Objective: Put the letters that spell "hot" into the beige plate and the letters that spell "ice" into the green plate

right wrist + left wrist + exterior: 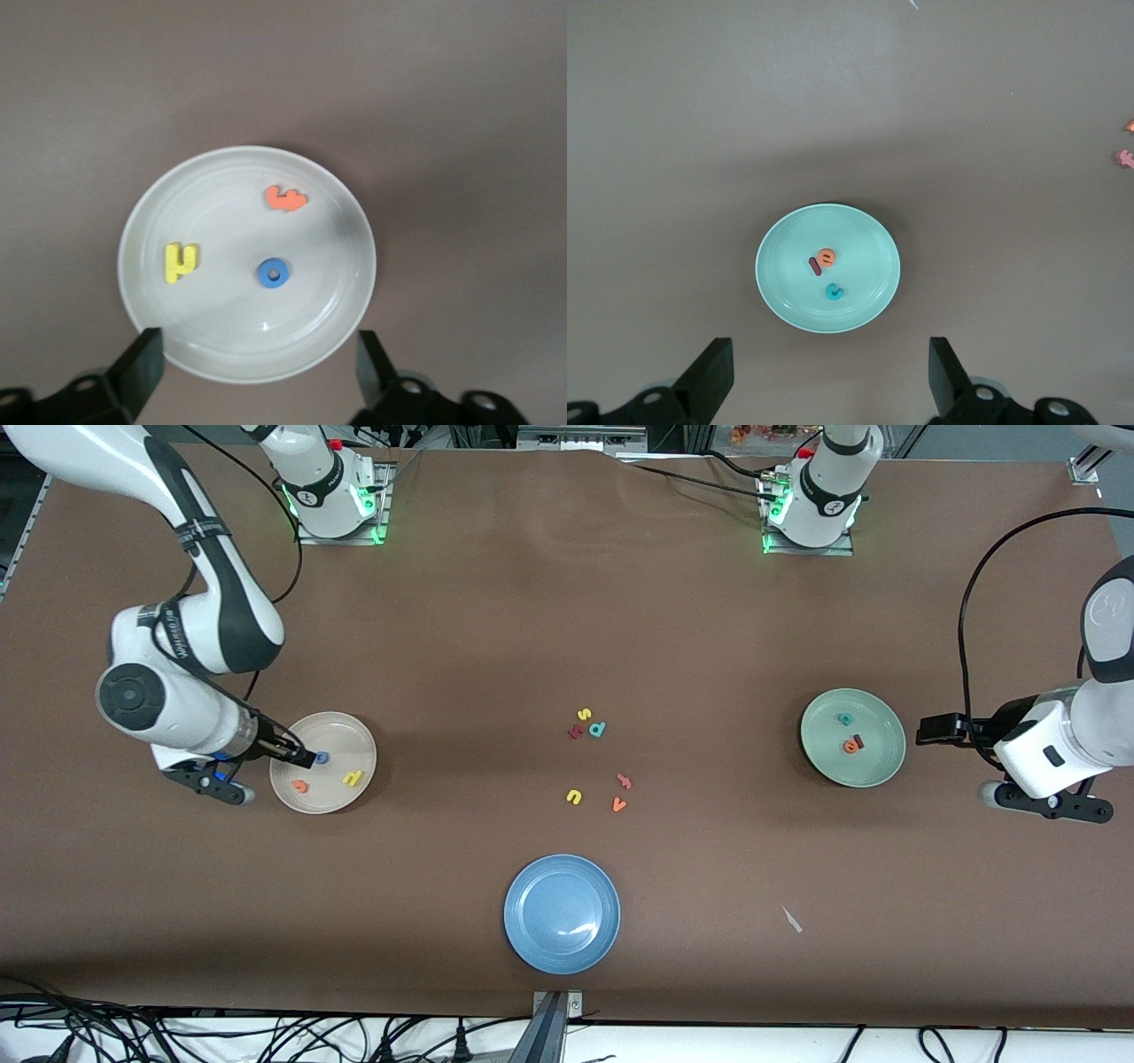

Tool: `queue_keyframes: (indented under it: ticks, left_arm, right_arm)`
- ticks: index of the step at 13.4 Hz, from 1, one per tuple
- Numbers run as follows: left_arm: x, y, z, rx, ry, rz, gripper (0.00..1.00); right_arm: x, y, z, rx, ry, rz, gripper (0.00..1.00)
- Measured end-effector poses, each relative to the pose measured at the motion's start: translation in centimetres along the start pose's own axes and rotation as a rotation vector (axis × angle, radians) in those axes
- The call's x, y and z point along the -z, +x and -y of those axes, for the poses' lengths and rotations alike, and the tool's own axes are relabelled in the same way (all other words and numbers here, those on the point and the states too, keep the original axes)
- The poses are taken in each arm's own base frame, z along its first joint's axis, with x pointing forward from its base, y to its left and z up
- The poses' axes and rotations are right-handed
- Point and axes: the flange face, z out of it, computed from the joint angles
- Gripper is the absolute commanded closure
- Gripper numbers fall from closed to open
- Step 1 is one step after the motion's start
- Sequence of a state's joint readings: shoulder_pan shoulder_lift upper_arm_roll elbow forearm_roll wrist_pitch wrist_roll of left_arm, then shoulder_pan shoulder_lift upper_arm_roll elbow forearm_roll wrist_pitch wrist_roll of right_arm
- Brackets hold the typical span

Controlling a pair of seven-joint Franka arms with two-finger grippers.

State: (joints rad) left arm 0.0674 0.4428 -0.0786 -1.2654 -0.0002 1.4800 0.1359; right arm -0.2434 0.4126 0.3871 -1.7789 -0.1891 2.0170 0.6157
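Blue plate: round glazed dish (562, 913) is sitting lower centre of your front view.
Right gripper (257, 370): hovering, fingers spread wide, over the round cream-beige plate (361, 740) holding the blue ring "o" (274, 273).
Left gripper (830, 379): waiting, spread wide, empty, above the sage-green plate (873, 230).

Robotics lab, two white arms bolted to base plates (341, 530), brown-covered tabletop (532, 620), loose cables (266, 1036) along the edge, metal framing
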Motion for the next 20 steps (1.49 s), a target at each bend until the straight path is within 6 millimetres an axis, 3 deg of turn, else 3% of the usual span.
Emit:
queue_keyframes:
  ticks: [4, 6, 9, 11, 13, 20]
  left_arm:
    - [-0.1, 0.0, 0.1, -0.002, 0.006, 0.002, 0.03]
    - [-0.2, 0.0, 0.1, -0.003, 0.006, 0.004, 0.03]
    - [-0.3, 0.0, 0.1, -0.003, 0.005, 0.008, 0.03]
    - [-0.4, 0.0, 0.1, -0.003, 0.005, 0.009, 0.03]
    - [-0.4, 0.0, 0.1, -0.003, 0.005, 0.010, 0.03]
    - [-0.6, 0.0, 0.1, -0.004, 0.005, 0.014, 0.03]
  right_arm:
    - [9.4, 2.2, -0.8, 0.016, 0.039, -0.046, 0.01]
    - [14.0, 2.2, -2.3, 0.064, 0.070, -0.077, 0.01]
    - [20.4, 0.8, -7.8, 0.120, 0.121, -0.081, 0.01]
    - [23.4, -0.7, -11.6, 0.138, 0.118, -0.071, 0.01]
    - [24.6, -1.6, -13.7, 0.130, 0.110, -0.060, 0.01]
    - [24.3, -2.2, -12.6, 0.152, 0.099, -0.028, 0.00]
